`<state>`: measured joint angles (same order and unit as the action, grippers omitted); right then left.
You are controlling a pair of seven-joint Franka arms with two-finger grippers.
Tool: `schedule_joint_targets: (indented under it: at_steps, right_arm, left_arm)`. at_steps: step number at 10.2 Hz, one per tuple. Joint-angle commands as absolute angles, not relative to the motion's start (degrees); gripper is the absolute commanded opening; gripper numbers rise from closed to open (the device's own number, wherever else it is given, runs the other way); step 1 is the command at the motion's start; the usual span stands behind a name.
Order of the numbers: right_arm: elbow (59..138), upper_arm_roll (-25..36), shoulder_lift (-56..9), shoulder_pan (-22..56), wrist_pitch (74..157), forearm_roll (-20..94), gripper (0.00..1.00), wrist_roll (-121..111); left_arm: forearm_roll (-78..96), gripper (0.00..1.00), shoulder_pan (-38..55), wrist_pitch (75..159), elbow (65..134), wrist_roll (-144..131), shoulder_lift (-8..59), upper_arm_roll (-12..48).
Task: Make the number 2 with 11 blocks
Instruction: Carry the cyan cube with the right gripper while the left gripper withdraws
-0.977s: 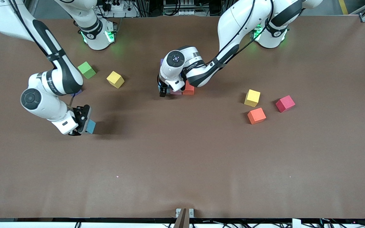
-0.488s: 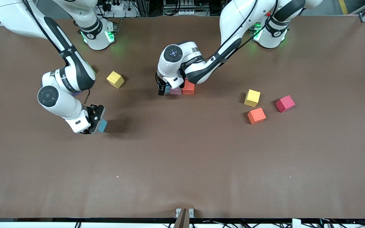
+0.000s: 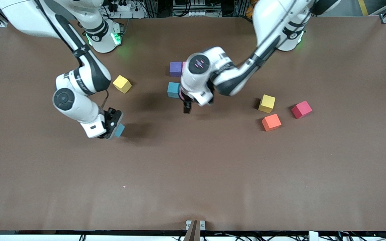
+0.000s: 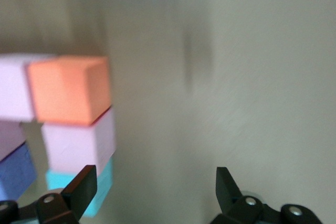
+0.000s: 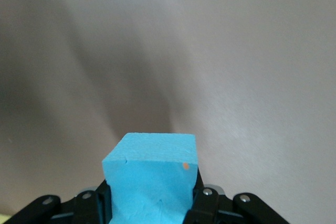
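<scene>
At center-left of the front frame, my right tool point(image 3: 114, 124) hangs over the bare tabletop point(image 3: 193, 174), clenched on a blue block point(image 3: 119, 130); in the right wrist view that same cube point(image 5: 152, 179) sits squeezed between the fingers.

Just above the middle of the frame my left tool point(image 3: 187, 107) hovers over the tabletop with its jaws spread wide and nothing between them. Its wrist view shows the started cluster: an orange block point(image 4: 69, 89), a pink block point(image 4: 79, 144) under it, a second blue block point(image 4: 79, 190), plus a purple one at the picture's edge, with a gap between the blue and the purple.

From the front I can see only part of that cluster, since the left arm covers the rest: the purple block point(image 3: 176, 68) and the placed blue block point(image 3: 173, 89) at upper center.

At center-right of the frame lie a loose orange block point(image 3: 271, 122) and a red block point(image 3: 301, 109), near each other, with a yellow cube point(image 3: 266, 103) just beside them. Another yellow cube point(image 3: 122, 83) sits in the upper left.
</scene>
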<state>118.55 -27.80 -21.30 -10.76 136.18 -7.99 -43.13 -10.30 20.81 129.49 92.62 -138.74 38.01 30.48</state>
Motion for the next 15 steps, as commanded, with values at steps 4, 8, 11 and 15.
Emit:
schedule_joint_targets:
  at_steps: [4,8,11,15]
  right_arm:
    - [120.05,-27.34,-17.94,-0.64,135.79,-6.94,0.37,-19.74]
    - [121.29,-27.33,-17.67,4.72,135.70,-3.87,0.40,0.99]
    - [121.29,-26.89,-18.36,9.57,137.19,-3.87,0.37,18.66]
    - [120.94,-26.72,-21.17,12.30,141.14,-3.52,0.38,38.38]
  left_arm:
    - [-18.27,1.00,10.22,125.43,94.57,-121.69,38.23,30.67]
    - [-19.07,1.00,0.55,122.70,96.24,-100.14,36.84,30.76]
    - [-19.25,1.00,-3.77,121.64,100.35,-88.28,32.02,30.76]
    - [-21.08,1.00,-8.07,123.30,108.62,-72.10,25.67,30.94]
